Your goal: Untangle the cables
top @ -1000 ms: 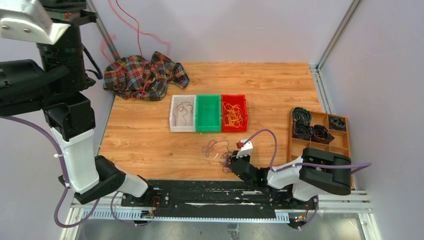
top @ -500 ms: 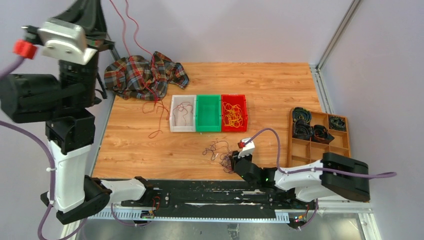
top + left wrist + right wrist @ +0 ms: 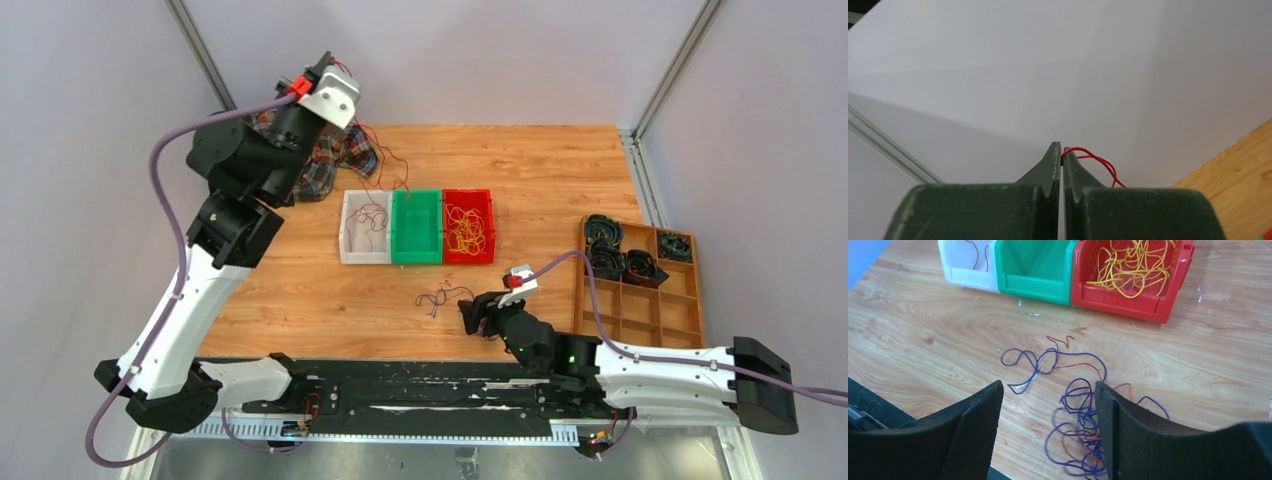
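clenching the red cable [image 3: 1100,161], the left gripper [image 3: 1062,149] needed a slow descent to the white bin [image 3: 363,257] at five o'clock; the right gripper [image 3: 1048,386] gaped, empty.

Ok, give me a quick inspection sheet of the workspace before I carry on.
Surface: wooden table, white specks by the bins.
Job's things: purple-and-red tangle loose on the table; yellow cables in the red bin; red cable in the left gripper; a red strand in the white bin; nothing seen in the green bin.
Clutter: plaid cloth far left; tray of black coils right.
Grippers: left shut, raised; right gripper open over the tangle.
Cables: purple arm hoses loop clear of the tangle.
Surroundings: plain walls, metal frame posts.
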Tool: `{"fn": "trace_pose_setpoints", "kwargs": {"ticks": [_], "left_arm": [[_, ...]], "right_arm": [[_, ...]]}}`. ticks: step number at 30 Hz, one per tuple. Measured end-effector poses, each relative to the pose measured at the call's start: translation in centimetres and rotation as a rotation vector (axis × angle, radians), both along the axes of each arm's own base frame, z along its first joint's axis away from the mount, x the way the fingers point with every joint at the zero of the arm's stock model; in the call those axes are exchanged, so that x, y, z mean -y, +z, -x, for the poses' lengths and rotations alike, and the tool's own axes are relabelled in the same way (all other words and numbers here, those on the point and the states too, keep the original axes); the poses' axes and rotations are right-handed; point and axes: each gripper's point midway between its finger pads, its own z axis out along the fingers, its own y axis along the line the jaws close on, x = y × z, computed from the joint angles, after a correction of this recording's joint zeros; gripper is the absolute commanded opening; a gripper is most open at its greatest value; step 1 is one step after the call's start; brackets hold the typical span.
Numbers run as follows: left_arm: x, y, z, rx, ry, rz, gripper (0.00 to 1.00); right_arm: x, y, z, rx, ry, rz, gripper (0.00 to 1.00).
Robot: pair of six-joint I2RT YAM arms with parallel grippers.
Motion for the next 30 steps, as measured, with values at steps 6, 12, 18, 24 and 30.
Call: {"fn": "trace_pose_setpoints", "kwargs": {"ticks": [6,12,18,24,30], "left_arm": [[1.0,-3.6,-2.7,-0.057,0.052,-0.087,0.00],[1.6,-5.6,-4.2,-0.090,0.077,-0.129,0.01],[1.7,-7.5,-5.2,-0.121,0.096,-0.148,0.00],[0.2,-10.3,-6.8,-0.173,0.148,-0.177,0.01],[-1.2,-11.6,-7.8,-0.201,0.179,-0.185,0.00]], "right_arm": [[1.1,1.4,0.2,0.014,-0.010,-0.035,0.67],[2.0,0.8,0.3,0.004,-0.020,0.000,0.68],[2.5,0.3,0.4,-0.004,-0.023,0.029,0.75],[2.8,-0.2,0.9,-0.029,0.002,0.080,0.79],[2.8,1.1,1.5,-0.036,0.039,0.066,0.80]]}}
